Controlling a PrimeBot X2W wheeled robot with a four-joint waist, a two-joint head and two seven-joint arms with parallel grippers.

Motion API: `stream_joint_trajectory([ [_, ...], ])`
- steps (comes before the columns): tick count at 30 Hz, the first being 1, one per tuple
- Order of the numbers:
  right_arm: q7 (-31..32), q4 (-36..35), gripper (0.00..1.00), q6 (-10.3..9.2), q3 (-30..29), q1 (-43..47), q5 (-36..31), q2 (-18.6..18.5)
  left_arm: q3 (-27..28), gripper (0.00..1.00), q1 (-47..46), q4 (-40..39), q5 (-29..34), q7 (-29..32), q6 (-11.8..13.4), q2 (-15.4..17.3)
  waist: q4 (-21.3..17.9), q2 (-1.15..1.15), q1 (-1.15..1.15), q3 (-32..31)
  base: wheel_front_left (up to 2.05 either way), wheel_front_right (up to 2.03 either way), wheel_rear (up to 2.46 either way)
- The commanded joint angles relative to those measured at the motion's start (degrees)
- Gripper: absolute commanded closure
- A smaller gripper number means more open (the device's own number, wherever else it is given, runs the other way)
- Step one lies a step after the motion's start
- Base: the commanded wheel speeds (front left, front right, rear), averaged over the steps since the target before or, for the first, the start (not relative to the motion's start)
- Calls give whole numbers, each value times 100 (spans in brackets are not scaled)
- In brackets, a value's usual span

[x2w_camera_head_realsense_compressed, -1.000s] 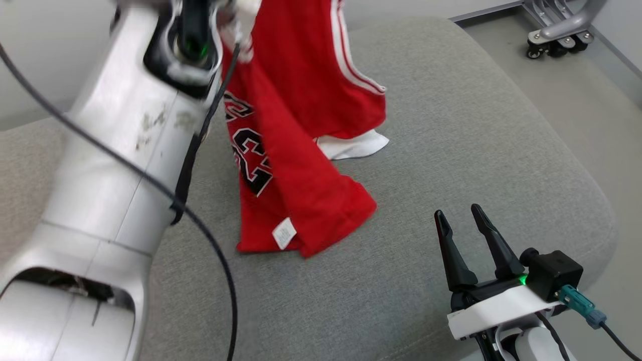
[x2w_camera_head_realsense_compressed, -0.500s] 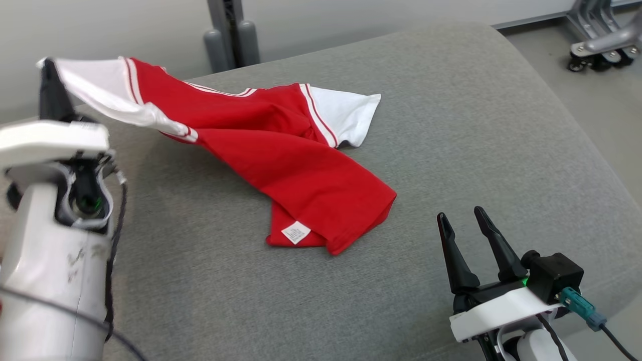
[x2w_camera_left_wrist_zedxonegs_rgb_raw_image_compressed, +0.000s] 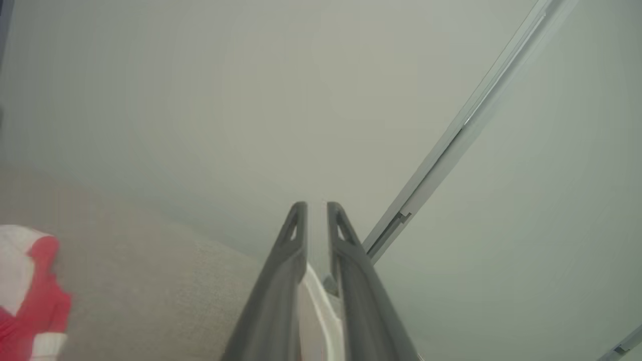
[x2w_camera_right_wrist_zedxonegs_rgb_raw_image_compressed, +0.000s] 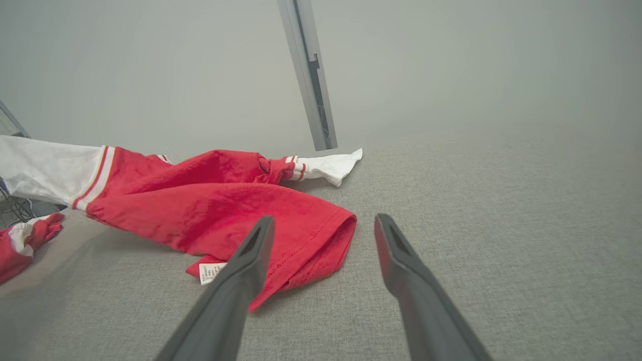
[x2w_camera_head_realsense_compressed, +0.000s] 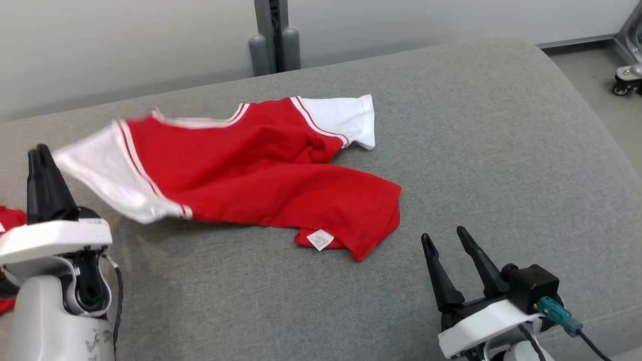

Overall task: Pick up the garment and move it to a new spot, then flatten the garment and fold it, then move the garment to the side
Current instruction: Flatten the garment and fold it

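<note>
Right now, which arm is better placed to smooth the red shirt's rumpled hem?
Probably the right: the open right gripper sits close to the hem by the label; the left gripper is over by the white sleeve.

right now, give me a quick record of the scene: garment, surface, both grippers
garment: red shirt, crumpled on the cushion, label showing
surface: grey cushion
left gripper: fingers nearly together, by a white sleeve, grip unclear
right gripper: open, empty, apart from the shirt
other: second red cloth at far left
</note>
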Motion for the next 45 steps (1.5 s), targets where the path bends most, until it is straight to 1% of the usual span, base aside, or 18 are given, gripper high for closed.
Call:
stream_joint_trajectory([
  [1,-32,50,0,14,30,-7,-23,-35,102,0,132,28,273,3,-57,1,42,0,0,-50,0,0,0],
  [7,-32,158,0,14,95,5,-35,-35,428,0,363,179,659,3,-35,-35,90,0,0,-133,0,0,0],
  [9,-31,227,0,14,127,24,-4,-34,550,0,474,191,659,2,-20,-35,123,0,0,-169,0,0,0],
  [11,-32,354,0,14,186,44,93,-34,523,0,631,89,643,3,-37,-44,169,0,0,-207,0,0,0],
  [17,-32,803,0,14,311,0,608,-35,-22,0,1362,-873,865,3,-65,-46,424,0,0,-318,0,0,0],
  [19,-31,978,0,14,367,-56,770,-34,-298,0,1638,-1203,926,3,38,-45,537,0,0,-356,0,0,0],
  [21,-31,1151,0,14,428,-117,818,-34,-593,0,1881,-1501,933,2,177,-39,659,0,0,-399,0,0,0],
  [24,-31,1380,0,14,444,-187,1065,-37,-1042,0,2185,-1893,1014,2,390,-41,849,0,0,-441,0,0,0],
  [27,-31,1637,0,14,507,-310,1401,-36,-1427,0,2390,-2197,1068,2,592,-42,1059,0,0,-438,0,0,0],
  [30,-32,1919,0,14,572,-460,1720,-35,-1734,0,2480,-2389,1105,2,737,-39,1266,0,0,-415,0,0,0],
  [35,-32,2388,0,14,711,-743,2131,-41,-1996,0,2497,-2481,1196,3,865,-41,1530,0,0,-342,0,0,0],
  [41,-32,2977,0,14,644,-1039,2265,-41,-2039,0,2445,-2551,1216,3,917,-42,1743,0,0,-243,0,0,0],
  [44,-30,3121,0,14,587,-1155,2225,-37,-2021,0,2397,-2584,1213,3,886,-42,1813,0,0,-181,0,0,0],
  [45,-26,3151,34,14,568,-1179,2184,-38,-2014,0,2385,-2593,1214,3,882,-42,1828,0,0,-162,0,0,0],
])
